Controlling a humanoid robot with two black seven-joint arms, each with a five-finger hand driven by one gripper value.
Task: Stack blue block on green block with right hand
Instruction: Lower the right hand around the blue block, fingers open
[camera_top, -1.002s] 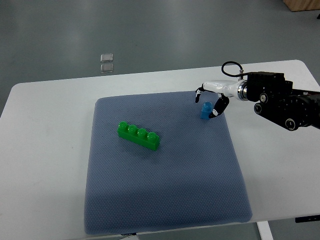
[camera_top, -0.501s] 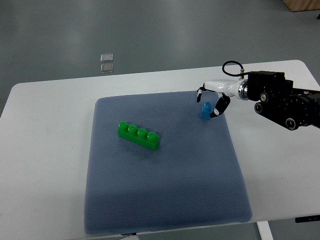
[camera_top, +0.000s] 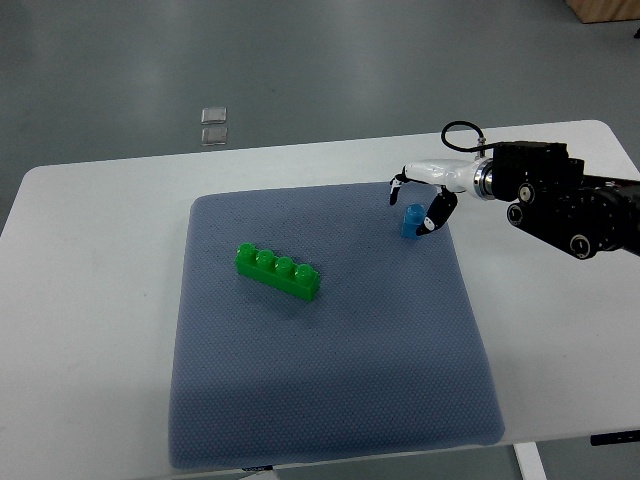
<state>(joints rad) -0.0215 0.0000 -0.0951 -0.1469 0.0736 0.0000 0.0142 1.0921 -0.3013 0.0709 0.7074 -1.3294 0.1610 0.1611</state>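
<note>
The small blue block (camera_top: 411, 221) stands on the dark blue mat (camera_top: 330, 380) near its far right corner. My right hand (camera_top: 413, 205) reaches in from the right edge and straddles the block. One dark fingertip (camera_top: 430, 222) rests against the block's right side, while another hangs just above and to its left, apart from it. The fingers are spread and have no firm hold on the block. The long green block (camera_top: 279, 273), with a row of studs on top, lies slantwise on the mat's left half, well away from the hand. No left arm shows.
The mat lies on a white table (camera_top: 90, 330) whose far edge runs just behind it. The right arm's black forearm (camera_top: 560, 205) hovers over the table's right side. Two small clear squares (camera_top: 213, 124) lie on the grey floor beyond.
The right hand has stayed about the blue block, shifting only a few pixels. The block stays in place. The green block is unmoved.
</note>
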